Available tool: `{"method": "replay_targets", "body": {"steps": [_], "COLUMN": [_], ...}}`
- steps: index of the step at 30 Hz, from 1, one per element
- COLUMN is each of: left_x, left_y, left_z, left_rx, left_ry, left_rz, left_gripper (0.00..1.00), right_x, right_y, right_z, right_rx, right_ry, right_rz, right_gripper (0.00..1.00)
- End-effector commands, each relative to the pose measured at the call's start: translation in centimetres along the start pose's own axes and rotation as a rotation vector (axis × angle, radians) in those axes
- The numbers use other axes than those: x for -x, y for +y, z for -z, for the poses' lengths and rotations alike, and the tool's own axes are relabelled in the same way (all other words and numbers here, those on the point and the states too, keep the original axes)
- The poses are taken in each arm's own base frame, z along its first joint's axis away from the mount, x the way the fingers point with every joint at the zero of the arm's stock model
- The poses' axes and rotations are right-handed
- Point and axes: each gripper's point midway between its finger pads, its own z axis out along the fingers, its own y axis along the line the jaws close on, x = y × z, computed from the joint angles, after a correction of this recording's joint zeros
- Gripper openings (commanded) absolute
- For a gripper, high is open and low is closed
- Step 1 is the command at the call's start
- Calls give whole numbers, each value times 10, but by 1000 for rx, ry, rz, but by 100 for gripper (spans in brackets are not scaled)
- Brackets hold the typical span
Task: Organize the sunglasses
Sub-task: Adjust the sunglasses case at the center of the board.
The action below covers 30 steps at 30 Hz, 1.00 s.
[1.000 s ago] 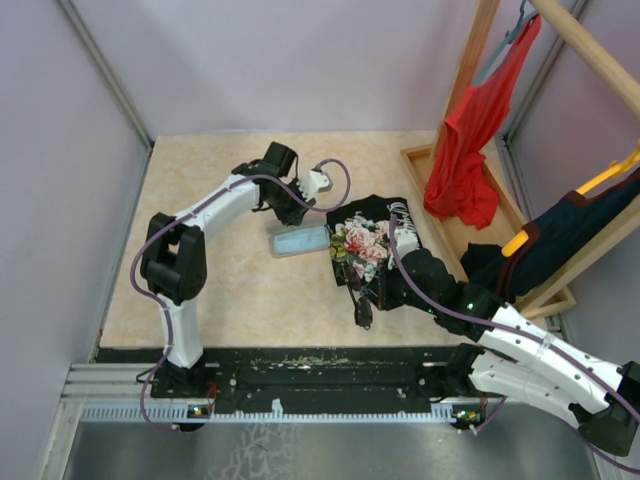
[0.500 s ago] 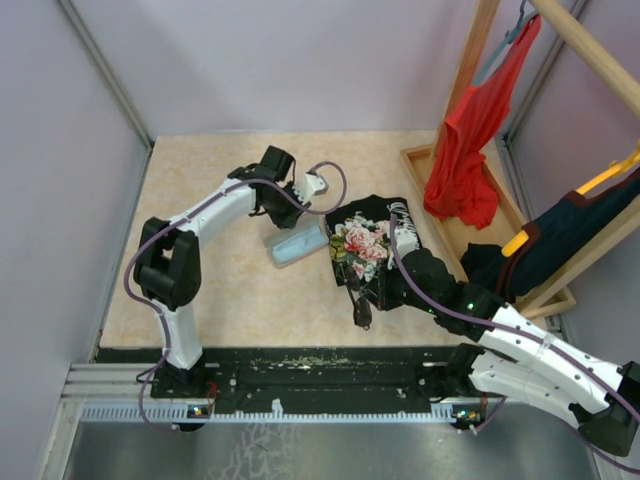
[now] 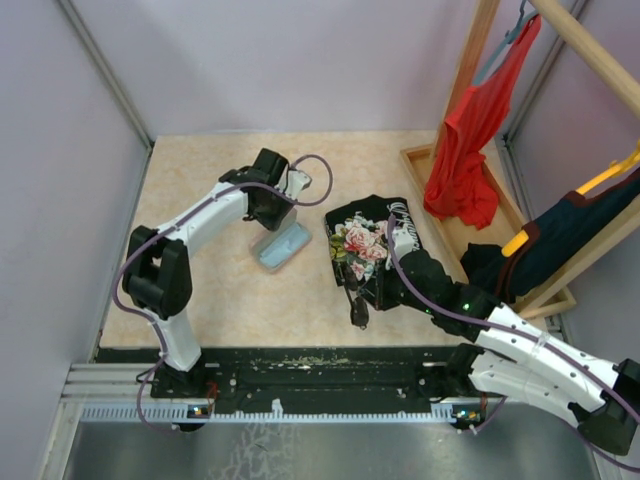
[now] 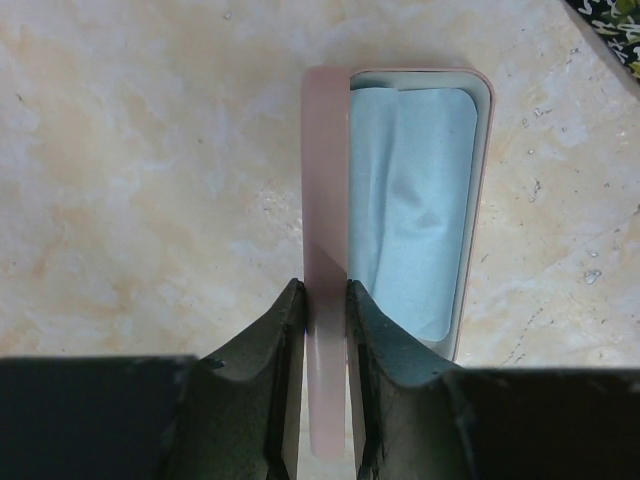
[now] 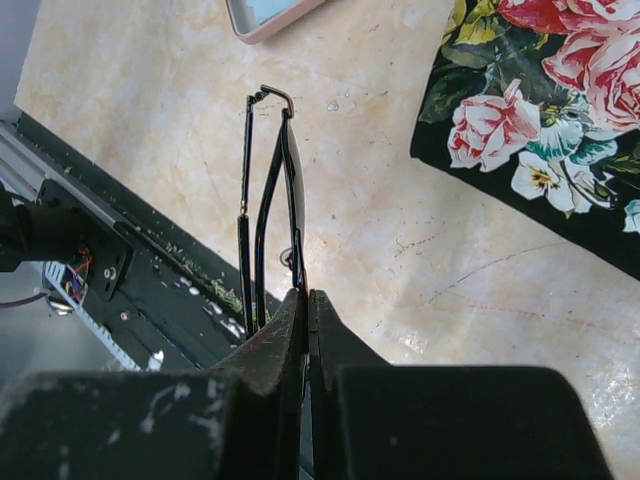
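Note:
The pink case (image 3: 281,247) lies open on the table with the light-blue cloth (image 4: 410,200) inside it. Its pink lid (image 4: 325,180) stands on edge. My left gripper (image 4: 325,300) is shut on that lid; it also shows in the top view (image 3: 272,213) above the case. My right gripper (image 5: 307,298) is shut on the thin dark wire sunglasses (image 5: 268,180), folded, hanging near the table's front edge. In the top view the sunglasses (image 3: 360,306) sit just left of the right gripper (image 3: 373,295). A corner of the case (image 5: 265,15) shows in the right wrist view.
A black floral garment (image 3: 372,243) lies right of the case, also in the right wrist view (image 5: 540,110). A wooden rack with a red garment (image 3: 465,150) and a dark garment on a yellow hanger (image 3: 560,240) stand at the right. A black rail (image 3: 300,365) runs along the front edge.
My left gripper has drawn the case to the left and toward the front, turning it. The right arm and the sunglasses have stayed in place.

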Motion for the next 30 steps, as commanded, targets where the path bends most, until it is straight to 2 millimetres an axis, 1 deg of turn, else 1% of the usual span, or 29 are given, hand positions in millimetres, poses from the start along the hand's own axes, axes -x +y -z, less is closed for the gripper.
{"method": "replay_targets", "body": {"steps": [1, 8, 14, 17, 22, 26, 30], "left_x": [7, 9, 4, 0, -10, -15, -22], "left_y": [4, -3, 4, 5, -1, -6, -5], "left_z": [22, 24, 29, 31, 29, 29, 28], "left_rx": [42, 51, 127, 146, 150, 150, 176], "left_ry": [-44, -82, -116, -96, -56, -52, -45], "left_rz": [141, 331, 472, 527, 612, 685, 740], "left_gripper": [26, 26, 27, 26, 25, 25, 25], "right_x": [16, 16, 14, 13, 13, 12, 12], "right_y": [14, 11, 9, 9, 9, 8, 8], "right_z": [-2, -3, -4, -6, -7, -8, -9], "right_rx": [53, 40, 32, 31, 32, 28, 27], "right_ry": [-54, -58, -56, -53, -54, -51, -50], "right_rz": [-17, -25, -26, -28, -33, -34, -38], "right_gripper": [0, 0, 0, 0, 0, 0, 0]}}
